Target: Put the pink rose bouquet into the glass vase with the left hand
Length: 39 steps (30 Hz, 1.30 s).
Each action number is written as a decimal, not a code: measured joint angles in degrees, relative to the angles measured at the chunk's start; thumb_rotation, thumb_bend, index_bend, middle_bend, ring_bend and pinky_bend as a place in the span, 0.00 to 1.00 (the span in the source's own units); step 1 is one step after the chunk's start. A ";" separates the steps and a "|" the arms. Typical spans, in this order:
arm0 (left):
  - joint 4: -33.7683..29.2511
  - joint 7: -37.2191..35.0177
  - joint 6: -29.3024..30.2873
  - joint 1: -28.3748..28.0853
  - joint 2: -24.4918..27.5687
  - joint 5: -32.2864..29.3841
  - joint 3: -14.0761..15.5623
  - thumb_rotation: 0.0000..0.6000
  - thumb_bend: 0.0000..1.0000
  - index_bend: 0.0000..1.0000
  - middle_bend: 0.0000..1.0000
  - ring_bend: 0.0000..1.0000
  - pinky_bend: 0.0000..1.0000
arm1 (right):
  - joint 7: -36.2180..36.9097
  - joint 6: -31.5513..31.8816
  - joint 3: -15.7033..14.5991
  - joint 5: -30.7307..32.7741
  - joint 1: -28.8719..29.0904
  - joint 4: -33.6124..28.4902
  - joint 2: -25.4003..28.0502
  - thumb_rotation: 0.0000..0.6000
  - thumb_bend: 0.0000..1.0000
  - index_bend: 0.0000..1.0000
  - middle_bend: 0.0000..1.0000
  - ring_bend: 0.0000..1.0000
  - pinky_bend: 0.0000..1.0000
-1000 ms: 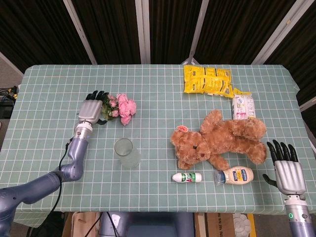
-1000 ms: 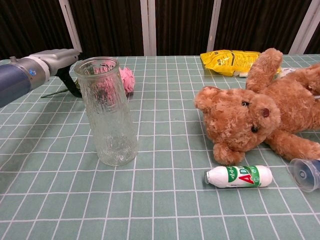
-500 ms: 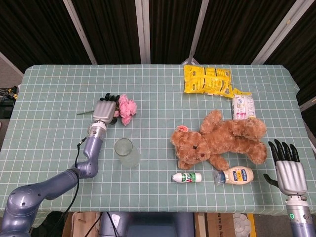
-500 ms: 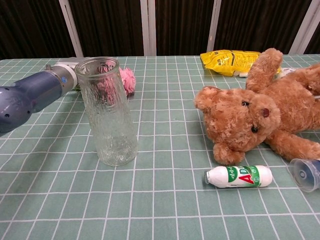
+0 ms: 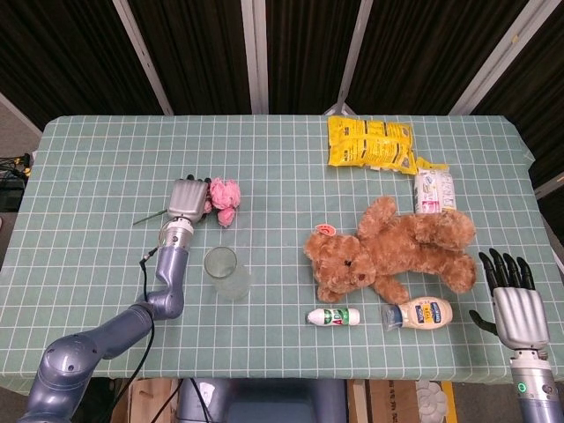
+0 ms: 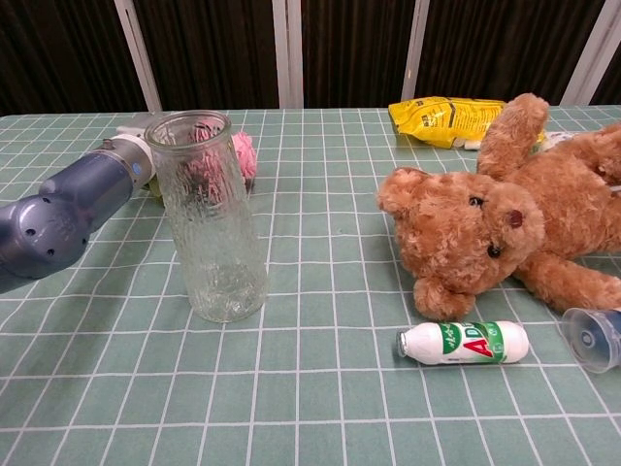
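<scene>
Lying on the green checked surface (image 5: 88, 159) just beyond the glass vase (image 5: 226, 273), the pink rose bouquet (image 5: 224, 200) has its blooms pointing right and its thin green stem trailing out to the left, past the left hand (image 5: 187, 198). That hand sits palm down directly over the stalk end, its dark fingers against the flowers; whether they have actually closed round the stems cannot be told from the head view, and in the chest view the vase and the forearm hide the contact. Over the last second the left hand has slid rightward and a little nearer the vase, but the bouquet has stayed nearly in place, the blooms drawn in closer together and the stem now showing on the hand's far side. That suggests the flowers are being gathered rather than lifted, so the grasp step looks unfinished and nothing has gone into the vase, which stands upright and empty. Further out, the teddy bear (image 5: 392, 251), the small white bottle (image 5: 334, 316), the mayonnaise bottle (image 5: 419, 313) and the yellow snack bag (image 5: 371, 144) lie untouched, well apart. At the right edge the right hand (image 5: 511, 300) has stayed put, fingers spread, holding nothing.
</scene>
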 measured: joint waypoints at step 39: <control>-70.77 -59.89 13.45 20.28 50.03 15.95 -12.34 1.00 0.48 0.33 0.36 0.27 0.43 | 3.74 2.02 -0.87 -3.03 -0.95 -2.34 2.00 1.00 0.19 0.00 0.06 0.04 0.00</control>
